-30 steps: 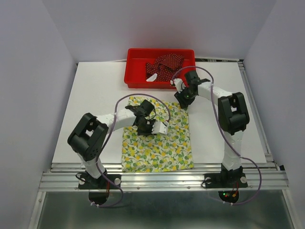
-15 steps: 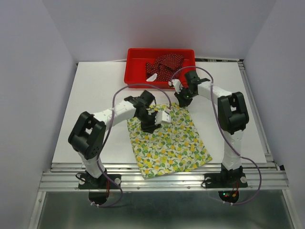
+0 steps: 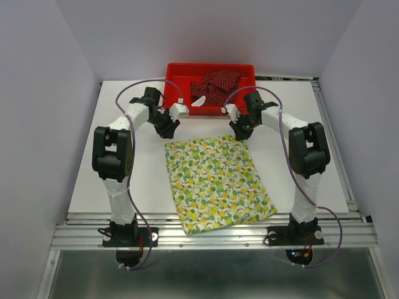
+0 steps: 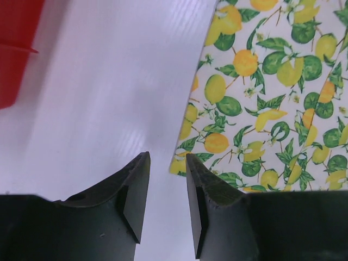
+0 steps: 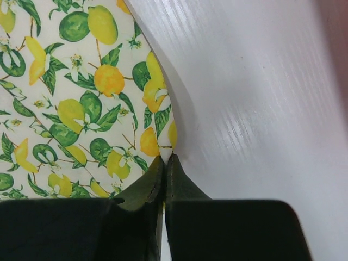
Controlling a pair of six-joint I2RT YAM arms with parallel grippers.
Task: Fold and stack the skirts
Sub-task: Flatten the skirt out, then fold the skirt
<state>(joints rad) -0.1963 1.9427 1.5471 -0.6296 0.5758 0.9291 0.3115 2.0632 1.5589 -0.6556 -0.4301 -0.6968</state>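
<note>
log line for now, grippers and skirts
left gripper: open, empty | right gripper: shut on cream lemon-print cloth skirt edge | dark red white-dotted cloth skirt: in red plastic tray

A white table [image 3: 124, 162] stands in a plain booth. A pale lavender back wall [image 3: 206, 31] rises behind it, with a left wall [image 3: 37, 124] and a right wall [image 3: 368, 93] beside it. An aluminium rail [image 3: 212, 232] runs along its near edge, above a dull grey panel [image 3: 218, 277]. The light is soft and even.
</note>
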